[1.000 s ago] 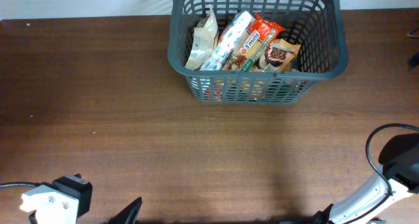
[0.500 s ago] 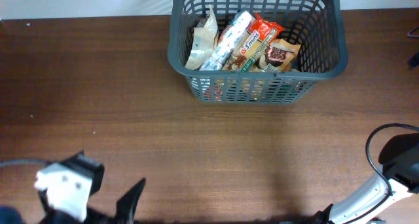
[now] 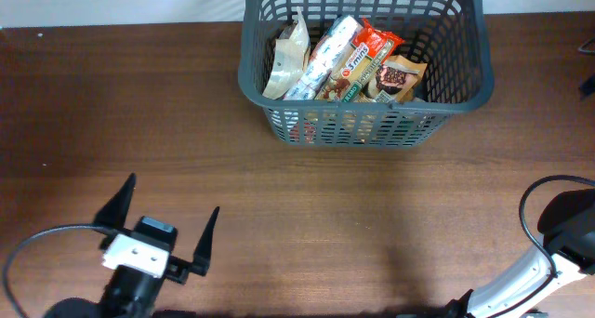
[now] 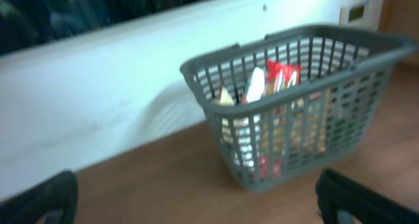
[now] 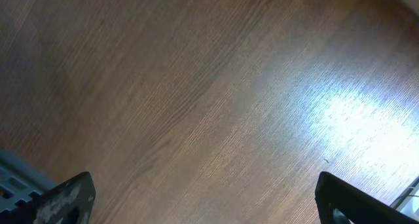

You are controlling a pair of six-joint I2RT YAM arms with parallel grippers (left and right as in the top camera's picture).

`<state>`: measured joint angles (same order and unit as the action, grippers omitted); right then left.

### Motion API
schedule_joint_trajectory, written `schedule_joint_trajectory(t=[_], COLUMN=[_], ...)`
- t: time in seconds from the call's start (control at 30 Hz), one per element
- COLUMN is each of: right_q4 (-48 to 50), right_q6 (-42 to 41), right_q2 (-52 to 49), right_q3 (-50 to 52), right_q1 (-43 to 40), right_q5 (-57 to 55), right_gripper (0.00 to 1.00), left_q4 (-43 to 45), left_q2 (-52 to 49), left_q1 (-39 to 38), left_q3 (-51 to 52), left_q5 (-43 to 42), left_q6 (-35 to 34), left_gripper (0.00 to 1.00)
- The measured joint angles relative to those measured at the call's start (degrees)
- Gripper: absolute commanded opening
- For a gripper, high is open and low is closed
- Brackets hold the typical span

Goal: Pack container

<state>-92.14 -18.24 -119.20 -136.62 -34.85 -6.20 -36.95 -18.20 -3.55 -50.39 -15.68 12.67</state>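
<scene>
The dark grey basket (image 3: pixel 367 132) stands upright at the far edge of the brown wooden surface (image 3: pixel 279 197), a little right of centre in the overhead view, well apart from both arms. About 4 packets lean inside it, side by side. From left to right they are a cream pouch (image 3: pixel 286 62), a long white and green packet (image 3: pixel 323 59), a red and orange packet (image 3: pixel 370 46) and a small brown packet (image 3: pixel 398 76). The left claw (image 3: pixel 172 194) is over the near left part of the surface. Its 2 black fingers (image 3: pixel 206 236) are spread wide with nothing between them, and they point toward the far side. In the left wrist view the basket (image 4: pixel 340 119) sits ahead and to the right of the left claw (image 4: pixel 196 191), with a white wall (image 4: pixel 98 99) behind it; the picture is blurred, so the packets show only as patches of colour. The right claw (image 5: pixel 203 185) is also wide open and empty in its own wrist view, hanging above bare wood with a bright glare patch. From overhead only part of the right arm (image 3: pixel 521 281) and a looped black cable (image 3: pixel 525 202) show at the near right corner.
</scene>
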Motion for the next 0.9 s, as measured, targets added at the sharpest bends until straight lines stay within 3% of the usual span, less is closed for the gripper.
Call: schedule_joint_trajectory(t=[0.4,0.9], right_q4=[0.00,0.02], right_q6=[0.02,0.04], right_q2=[0.00,0.00], right_q3=[0.00,0.00], right_q1=[0.00,0.00], right_q5=[0.00,0.00], right_gripper=[0.99,0.99], left_q4=[26.47,33.22], left_q2=[11.23,17.27], left_q1=[0.46,5.53], left_q3=[27.58,40.30], left_q5=[-0.35,-0.35], left_q6=[1.73,1.95], left_gripper=[0.99,0.99])
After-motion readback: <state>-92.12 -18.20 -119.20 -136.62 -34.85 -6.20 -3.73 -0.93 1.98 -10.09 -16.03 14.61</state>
